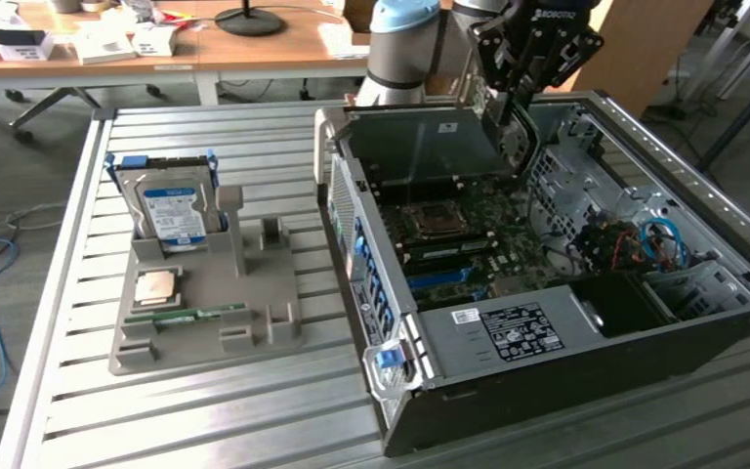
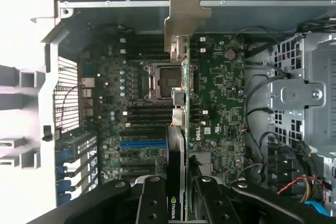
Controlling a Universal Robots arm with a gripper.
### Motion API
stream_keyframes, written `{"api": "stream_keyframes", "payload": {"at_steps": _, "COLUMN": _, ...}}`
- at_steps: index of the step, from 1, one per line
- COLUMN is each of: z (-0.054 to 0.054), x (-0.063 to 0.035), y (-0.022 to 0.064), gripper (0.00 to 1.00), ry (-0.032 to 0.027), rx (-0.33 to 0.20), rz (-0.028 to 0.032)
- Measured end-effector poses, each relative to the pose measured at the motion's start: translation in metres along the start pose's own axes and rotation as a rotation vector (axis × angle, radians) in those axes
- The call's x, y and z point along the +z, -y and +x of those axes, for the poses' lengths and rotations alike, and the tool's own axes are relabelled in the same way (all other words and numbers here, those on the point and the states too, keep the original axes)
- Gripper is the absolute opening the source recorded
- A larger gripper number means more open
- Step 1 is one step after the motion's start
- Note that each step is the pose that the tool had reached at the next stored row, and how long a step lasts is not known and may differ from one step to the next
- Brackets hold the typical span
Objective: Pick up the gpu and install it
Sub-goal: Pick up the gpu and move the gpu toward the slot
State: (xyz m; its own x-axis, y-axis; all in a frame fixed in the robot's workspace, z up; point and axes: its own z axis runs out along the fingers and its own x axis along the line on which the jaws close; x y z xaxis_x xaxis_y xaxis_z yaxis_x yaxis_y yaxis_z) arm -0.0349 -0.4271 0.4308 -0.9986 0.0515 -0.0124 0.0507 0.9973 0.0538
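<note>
A big silver metal table (image 1: 219,410) with long slats holds everything. On it lies a big black and grey computer case (image 1: 584,401), open on top. A silver and blue robot arm (image 1: 401,49) reaches down over the far end of the case.

Inside the case, flat on the bottom, is a wide green board (image 2: 220,93) full of small parts. It has a square silver socket (image 2: 160,82) and a long blue slot (image 2: 142,144).

Beside the case, on the exterior view's left, sits a flat grey plastic holder (image 1: 206,342). A boxy silver hard drive (image 1: 173,210) with a blue and white label stands up in its far end.

The black gripper (image 2: 180,199) hangs over the open case. Its jaws are partly closed, and its two black fingers (image 2: 152,203) squeeze the gpu (image 2: 182,77), one on each side. The gpu is a thin flat green card, and it is held standing on its edge above the wide green board, near the square silver socket. In the exterior view the gpu (image 1: 519,132) hangs down from the gripper (image 1: 521,93) into the far part of the case. I cannot tell if it touches the board. Its long silver metal bracket (image 2: 186,17) is at the end next to the case wall.

A small square tan chip (image 1: 156,286) lies on the holder, nearer than the hard drive. A small narrow green memory stick (image 1: 192,315) lies just in front of the chip.
</note>
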Motion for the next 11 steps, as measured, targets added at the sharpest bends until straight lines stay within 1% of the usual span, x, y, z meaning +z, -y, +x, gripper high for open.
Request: {"api": "stream_keyframes", "payload": {"at_steps": 11, "z": -0.042, "x": 0.0006, "y": -0.0021, "gripper": 0.26, "ry": -0.0004, "rx": 0.000, "rz": 0.0000}}
